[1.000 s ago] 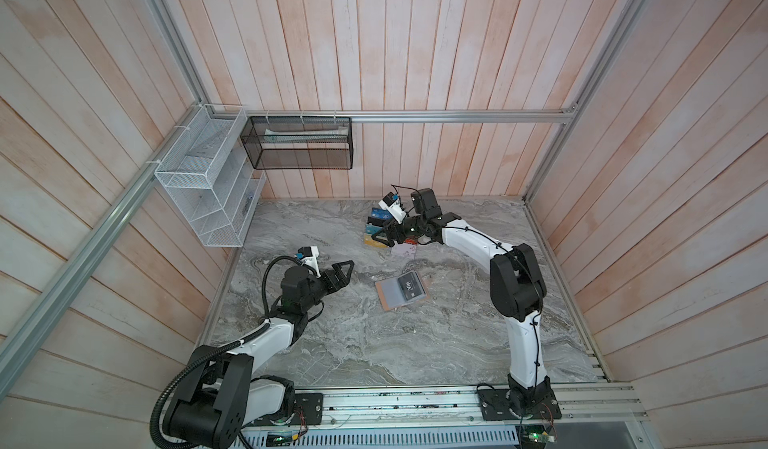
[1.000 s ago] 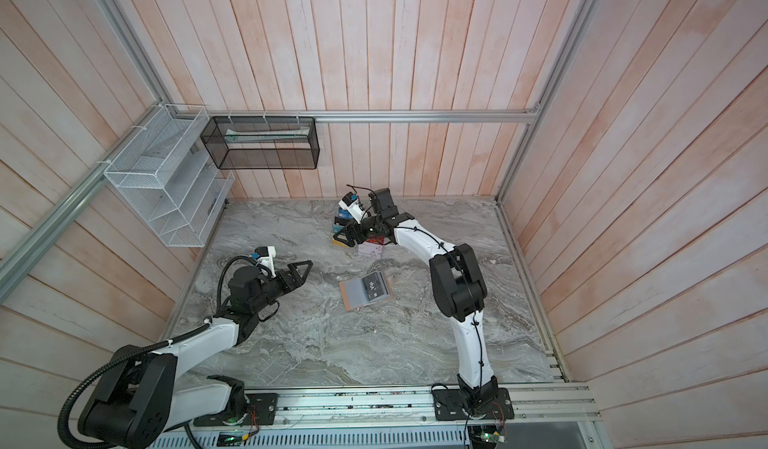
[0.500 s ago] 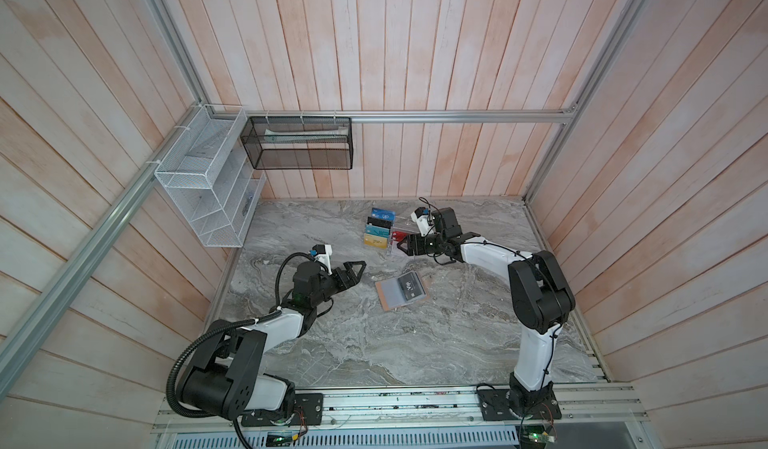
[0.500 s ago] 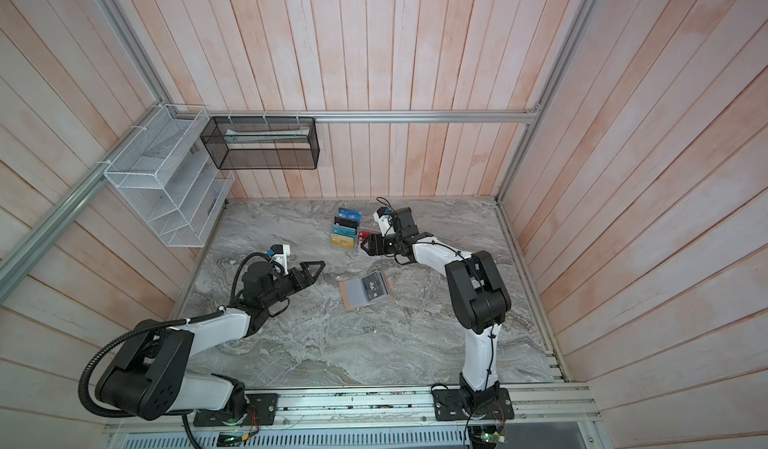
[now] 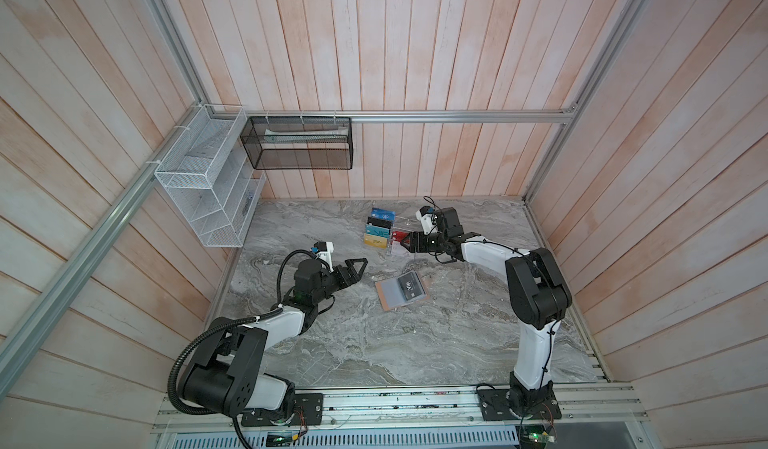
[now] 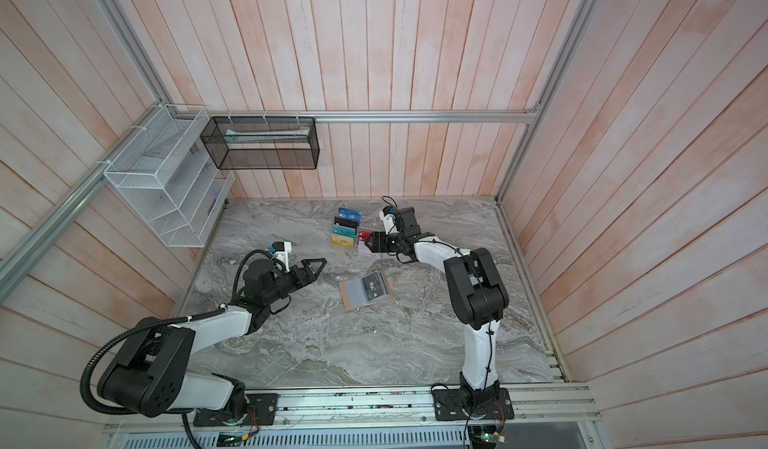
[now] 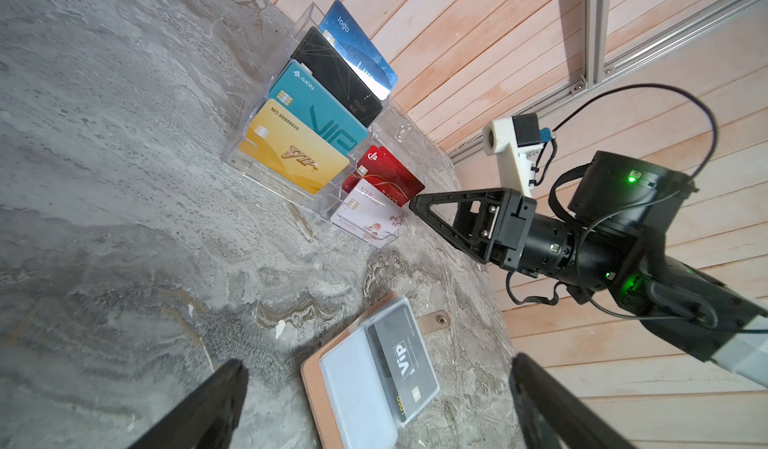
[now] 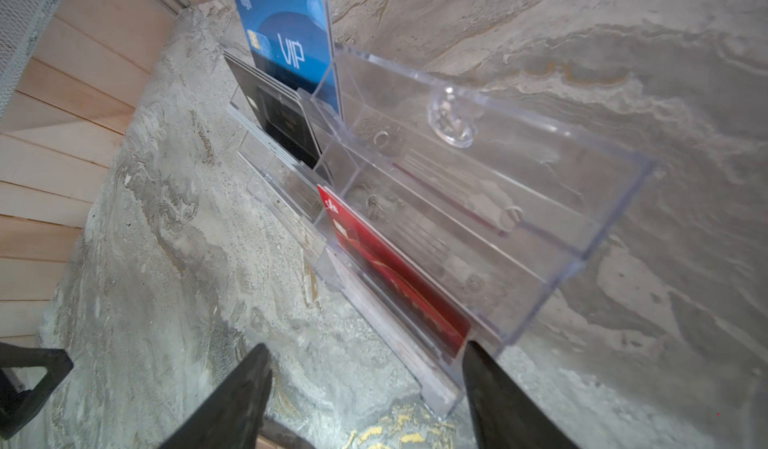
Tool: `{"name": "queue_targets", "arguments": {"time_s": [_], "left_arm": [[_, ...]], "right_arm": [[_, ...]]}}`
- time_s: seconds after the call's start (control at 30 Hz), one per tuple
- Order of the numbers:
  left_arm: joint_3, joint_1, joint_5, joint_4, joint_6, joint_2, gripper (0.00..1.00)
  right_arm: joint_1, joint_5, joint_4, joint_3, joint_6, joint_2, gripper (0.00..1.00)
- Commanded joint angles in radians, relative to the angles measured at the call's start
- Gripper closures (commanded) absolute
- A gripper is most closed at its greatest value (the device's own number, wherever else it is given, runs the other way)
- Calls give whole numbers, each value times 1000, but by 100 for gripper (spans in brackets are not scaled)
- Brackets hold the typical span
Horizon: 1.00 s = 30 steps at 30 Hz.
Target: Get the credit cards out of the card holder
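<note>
The tan-pink leather-like booklet card holder (image 5: 388, 300) lies open on the grey marbled table (image 5: 374, 343), a black "VIP" credit card (image 5: 412, 289) in one of its clear sleeve pages. Left of the holder, the left end effector (image 5: 359, 269) hovers spread wide and empty. Beyond the holder, the right end effector (image 5: 404, 241) is partly open and grips nothing, its fingers either side of a red card (image 8: 395, 272) in the clear acrylic tiered stand (image 8: 561, 202)

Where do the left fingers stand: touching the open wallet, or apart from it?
Apart. In a top view the left gripper, fingers spread, is beside the wallet, with a strip of bare table between them.
</note>
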Motion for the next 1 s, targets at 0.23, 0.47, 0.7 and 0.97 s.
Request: {"name": "queue_targets", "arguments": {"time_s": [0.23, 0.47, 0.7, 0.97], "left_arm": [[1, -4, -7, -12, 9, -31, 0], [2, -4, -12, -21, 10, -37, 0], [2, -5, -13, -14, 7, -25, 0], [3, -11, -10, 5, 4, -5, 0]], "right_arm": [[-37, 19, -55, 57, -36, 61, 26], [-62, 37, -114, 103, -85, 81, 26], [-70, 86, -167, 149, -141, 90, 26], [-22, 200, -144, 146, -120, 70, 26]]}}
